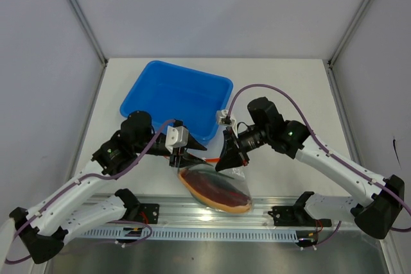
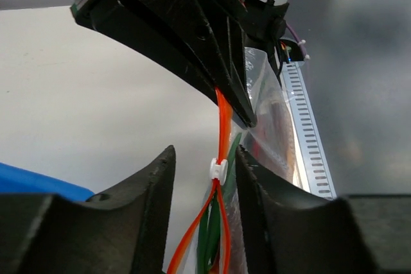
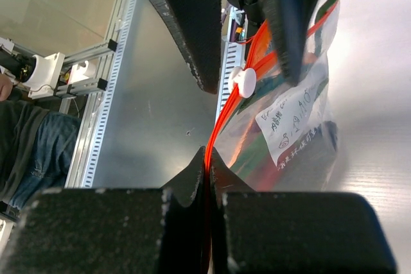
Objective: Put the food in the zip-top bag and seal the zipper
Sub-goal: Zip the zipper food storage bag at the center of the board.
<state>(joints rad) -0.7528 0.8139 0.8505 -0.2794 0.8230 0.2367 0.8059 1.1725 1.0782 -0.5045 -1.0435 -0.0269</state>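
The zip-top bag [image 1: 216, 188] hangs between my two grippers above the table's near edge. It holds the food, with the purple-red and orange slice [image 1: 221, 196] at the bottom and green pods [image 2: 216, 235] near the mouth. My right gripper [image 3: 207, 156] is shut on one end of the orange-red zipper [image 3: 221, 126]. It also shows in the top view [image 1: 225, 160]. My left gripper [image 2: 205, 152] is open, its jaws standing either side of the zipper's white slider [image 2: 219, 169] without pinching it. The slider also shows in the right wrist view [image 3: 244, 82]. The strip is joined past the slider and split on my left gripper's side.
A blue tray [image 1: 176, 97] stands just behind the grippers. A slotted metal rail [image 1: 212, 213] runs along the table's front edge under the bag. The bag has a white label [image 3: 292, 120]. A person's leg [image 3: 26, 149] is beyond the rail.
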